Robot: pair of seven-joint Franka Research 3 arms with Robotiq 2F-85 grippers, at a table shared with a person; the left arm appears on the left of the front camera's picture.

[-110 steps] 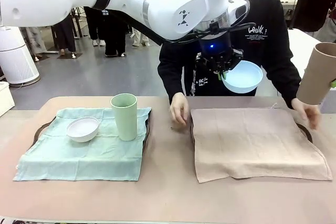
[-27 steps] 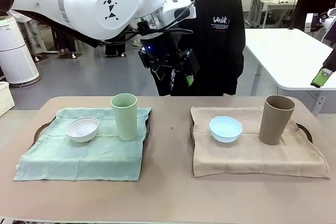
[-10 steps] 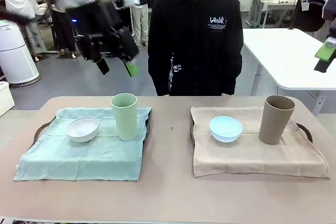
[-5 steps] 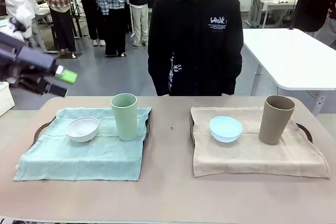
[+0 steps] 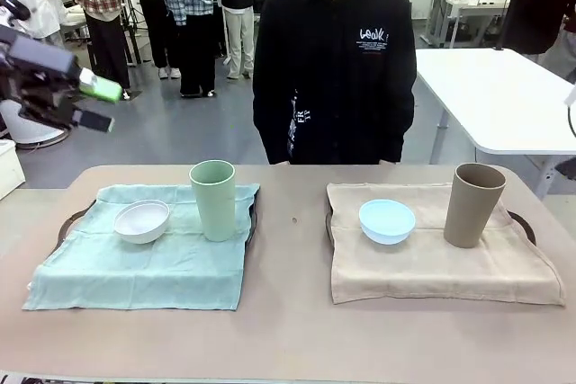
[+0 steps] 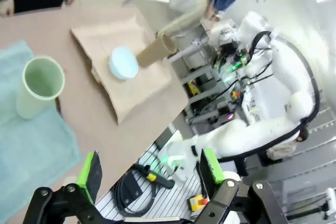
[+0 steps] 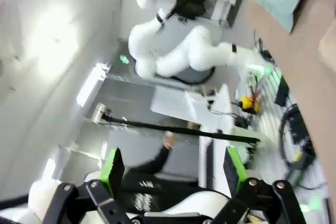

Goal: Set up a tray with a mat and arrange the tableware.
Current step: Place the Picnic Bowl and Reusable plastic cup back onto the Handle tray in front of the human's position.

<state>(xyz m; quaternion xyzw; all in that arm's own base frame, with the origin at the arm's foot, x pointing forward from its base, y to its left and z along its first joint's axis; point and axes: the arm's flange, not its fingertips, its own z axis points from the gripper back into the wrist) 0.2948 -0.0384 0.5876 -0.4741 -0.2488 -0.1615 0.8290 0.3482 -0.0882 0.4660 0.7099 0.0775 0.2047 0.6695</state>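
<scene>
Both trays set, white bowl [image 5: 141, 220] and green cup [image 5: 213, 200] at nine o'clock, blue bowl [image 5: 387, 220] and tan cup [image 5: 472, 205] at three, left gripper [image 5: 85, 103] and right gripper [image 7: 170, 169] wide open, empty; only risk: a careless return sweep toppling a tall cup.

Your front camera sits at the robot's edge of the tan table [image 5: 288, 330], tilted down, facing the person in black [image 5: 335, 69] opposite. Your left wrist camera looks obliquely down from high, sharing the pale green handleless cup [image 5: 213, 200] [image 6: 39, 86]. Your right wrist camera points sideways off the table.
</scene>
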